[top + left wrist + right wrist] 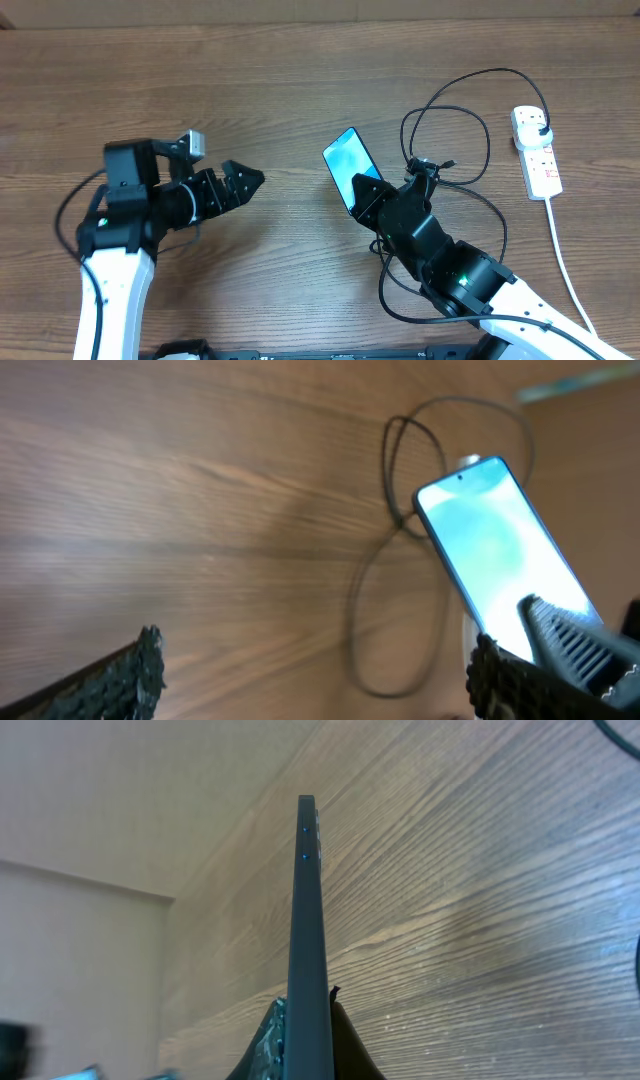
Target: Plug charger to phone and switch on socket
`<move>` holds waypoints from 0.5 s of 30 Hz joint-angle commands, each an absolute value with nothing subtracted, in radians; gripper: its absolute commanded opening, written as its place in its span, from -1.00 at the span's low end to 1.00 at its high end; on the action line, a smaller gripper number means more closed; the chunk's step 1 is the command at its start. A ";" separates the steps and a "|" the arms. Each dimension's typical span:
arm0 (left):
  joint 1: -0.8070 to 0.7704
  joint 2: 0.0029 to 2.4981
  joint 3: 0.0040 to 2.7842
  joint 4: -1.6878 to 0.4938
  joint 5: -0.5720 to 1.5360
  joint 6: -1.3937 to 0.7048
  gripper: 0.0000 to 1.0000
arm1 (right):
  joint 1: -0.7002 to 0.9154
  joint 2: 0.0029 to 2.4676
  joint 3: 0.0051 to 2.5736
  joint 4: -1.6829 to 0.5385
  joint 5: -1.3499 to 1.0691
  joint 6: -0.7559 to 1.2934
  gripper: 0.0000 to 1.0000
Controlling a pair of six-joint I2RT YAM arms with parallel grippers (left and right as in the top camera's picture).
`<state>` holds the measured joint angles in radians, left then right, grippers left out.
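Note:
The phone [350, 163] has a bright light-blue screen and is held tilted up off the table. My right gripper [368, 195] is shut on its lower end. The right wrist view shows the phone edge-on [308, 940] between the fingers [308, 1050]. My left gripper [245, 180] is open and empty, left of the phone; the phone shows above the gripper's right-hand finger in the left wrist view. The black charger cable [470, 140] lies in loose loops to the right of the phone, its plug [541, 129] in the white power strip [537, 150] at the right.
The strip's white cord [562, 260] runs down the right side towards the front edge. Cable loops [395, 290] lie around my right arm. The brown wooden table [300, 80] stretches left and back.

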<state>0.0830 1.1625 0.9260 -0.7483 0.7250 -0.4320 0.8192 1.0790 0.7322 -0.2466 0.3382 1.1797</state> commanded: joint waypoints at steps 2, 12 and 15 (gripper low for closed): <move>0.085 1.266 0.903 -0.709 0.913 -0.659 0.99 | 0.823 1.119 0.748 -0.212 0.302 1.355 -0.92; 0.085 1.416 0.903 -0.710 1.046 -0.660 0.99 | 0.823 1.254 0.748 -0.028 0.131 1.623 -0.92; 0.085 1.419 0.903 -0.709 1.074 -0.710 0.99 | 0.823 1.266 0.748 -0.027 0.128 1.707 -0.92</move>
